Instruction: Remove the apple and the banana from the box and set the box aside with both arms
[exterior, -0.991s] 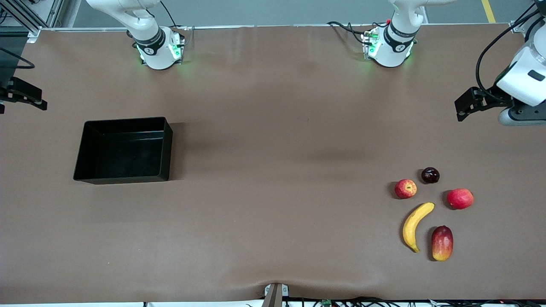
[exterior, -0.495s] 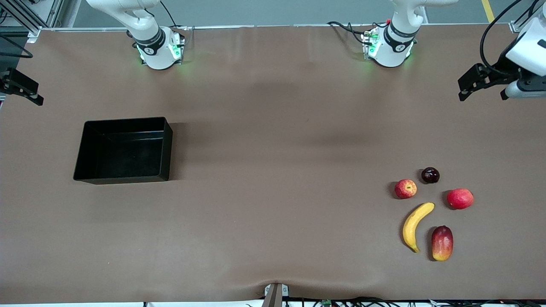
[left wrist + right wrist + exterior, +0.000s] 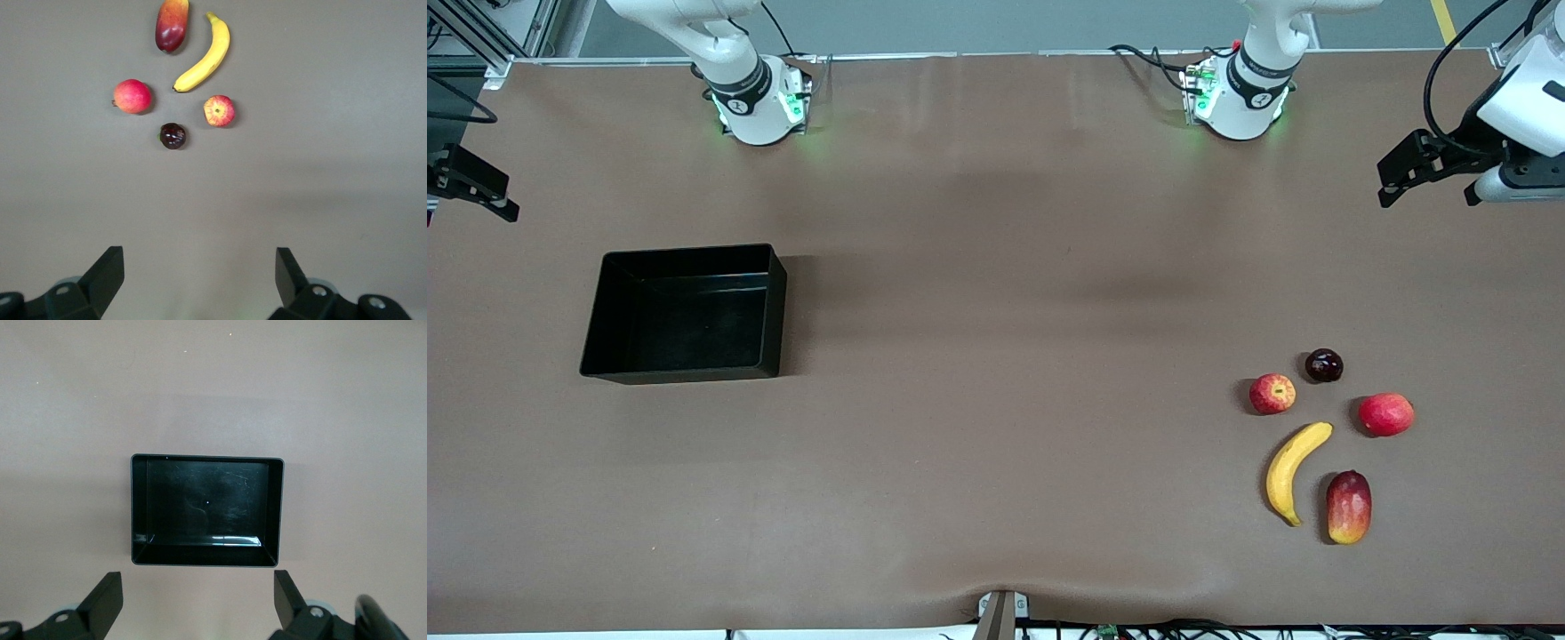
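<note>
Banana [image 3: 1291, 473] and apple [image 3: 1272, 394] lie at the left arm's end of the table, among a plum [image 3: 1323, 365], mango [image 3: 1348, 507] and red fruit [image 3: 1385, 414]. Black box [image 3: 685, 313] (empty) sits toward the right arm's end. Left gripper [image 3: 200, 277] and right gripper [image 3: 198, 599] hover, fingers apart.

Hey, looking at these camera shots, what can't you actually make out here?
- Right gripper: front view's edge cuts off most of it.
- Left gripper: front view shows only its side; its wrist view crops the fingers.
- Box: outer wall faces hidden from above in right wrist view.
- Mango: cropped by left wrist view's edge.
</note>
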`<action>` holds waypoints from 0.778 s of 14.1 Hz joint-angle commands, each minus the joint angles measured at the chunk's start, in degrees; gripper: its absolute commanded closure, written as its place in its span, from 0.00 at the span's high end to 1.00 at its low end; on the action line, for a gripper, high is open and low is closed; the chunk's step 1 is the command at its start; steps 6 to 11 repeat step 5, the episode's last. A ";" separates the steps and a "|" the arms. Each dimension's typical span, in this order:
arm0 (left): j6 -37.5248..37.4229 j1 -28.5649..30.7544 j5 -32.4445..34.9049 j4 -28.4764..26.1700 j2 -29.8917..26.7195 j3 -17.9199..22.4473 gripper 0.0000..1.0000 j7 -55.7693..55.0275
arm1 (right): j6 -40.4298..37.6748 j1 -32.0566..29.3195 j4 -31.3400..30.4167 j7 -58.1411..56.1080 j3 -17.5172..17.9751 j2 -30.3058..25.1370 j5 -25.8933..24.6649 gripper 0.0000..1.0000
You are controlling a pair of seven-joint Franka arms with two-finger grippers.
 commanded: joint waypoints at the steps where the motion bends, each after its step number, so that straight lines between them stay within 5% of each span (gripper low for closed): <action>1: -1.68 -0.56 -1.70 0.50 -0.47 0.71 1.00 -0.21 | 0.61 -0.40 -1.11 0.66 0.34 -0.97 -0.21 1.00; 11: -2.74 -0.38 -1.70 0.51 -0.56 1.06 1.00 -1.52 | 0.61 -0.40 -1.11 0.75 0.26 -0.97 -0.03 1.00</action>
